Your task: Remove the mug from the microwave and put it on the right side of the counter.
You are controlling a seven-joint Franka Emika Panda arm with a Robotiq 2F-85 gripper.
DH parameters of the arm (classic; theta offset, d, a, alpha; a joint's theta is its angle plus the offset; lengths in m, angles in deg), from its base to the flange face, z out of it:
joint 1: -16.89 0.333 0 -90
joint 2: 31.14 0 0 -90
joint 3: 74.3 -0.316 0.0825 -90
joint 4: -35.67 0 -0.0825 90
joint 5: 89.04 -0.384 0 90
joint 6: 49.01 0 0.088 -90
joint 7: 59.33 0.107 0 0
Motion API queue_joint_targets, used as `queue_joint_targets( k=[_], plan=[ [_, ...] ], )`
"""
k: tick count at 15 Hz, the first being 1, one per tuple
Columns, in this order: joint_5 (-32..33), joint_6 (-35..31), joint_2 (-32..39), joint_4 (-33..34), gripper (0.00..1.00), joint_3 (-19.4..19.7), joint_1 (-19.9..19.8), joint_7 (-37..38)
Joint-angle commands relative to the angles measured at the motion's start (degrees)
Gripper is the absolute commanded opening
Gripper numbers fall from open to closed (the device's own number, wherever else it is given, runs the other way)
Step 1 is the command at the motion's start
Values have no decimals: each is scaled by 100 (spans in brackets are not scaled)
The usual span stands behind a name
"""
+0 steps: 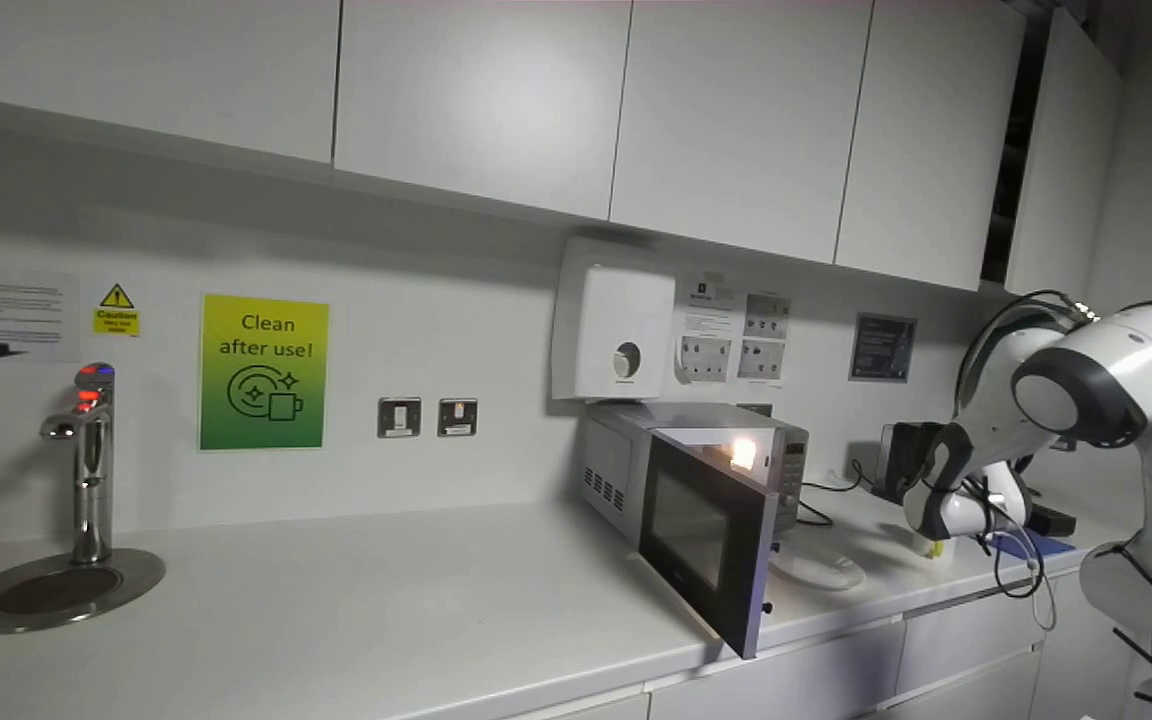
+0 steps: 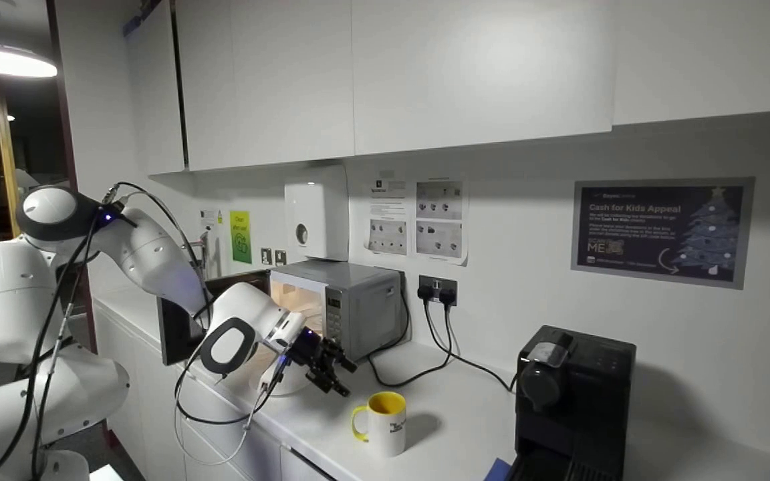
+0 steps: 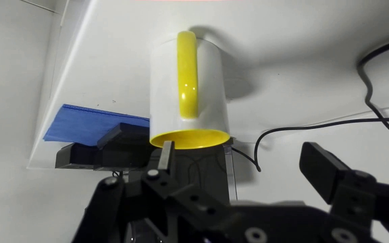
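The mug [image 2: 393, 434] is white with a yellow inside and a yellow handle. It stands upright on the counter [image 2: 448, 444], between the microwave [image 2: 368, 314] and the coffee machine. My gripper [image 2: 343, 377] is open and empty, above and beside the mug on its microwave side. In the wrist view, upside down, the mug [image 3: 164, 84] shows its handle toward me. The gripper's fingers [image 3: 238, 148] are wide apart, and the left finger overlaps the rim in the picture. In an exterior view the microwave [image 1: 616, 475] has its door [image 1: 701, 540] open; the arm hides the gripper there.
The black coffee machine [image 2: 582, 394] stands beyond the mug. A blue cloth [image 3: 76, 123] lies near the counter's front edge. Black cables [image 2: 418, 379] run along the wall. A round clear plate [image 1: 826, 572] lies before the microwave. Its open door juts over the front edge.
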State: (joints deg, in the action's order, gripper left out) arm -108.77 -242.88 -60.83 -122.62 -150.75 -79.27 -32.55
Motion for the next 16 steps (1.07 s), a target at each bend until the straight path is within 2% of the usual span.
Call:
queue_joint_targets(
  k=[1,5,9,16],
  plan=[
    [131,545,249,171,100,1007,981,-409],
    [460,1816,168,477,100,2372,2357,-687],
    [1089,3187,118,769,100,3713,3687,-818],
    [1877,5690,75,1282,100,6353,6368,-1386]
  ],
)
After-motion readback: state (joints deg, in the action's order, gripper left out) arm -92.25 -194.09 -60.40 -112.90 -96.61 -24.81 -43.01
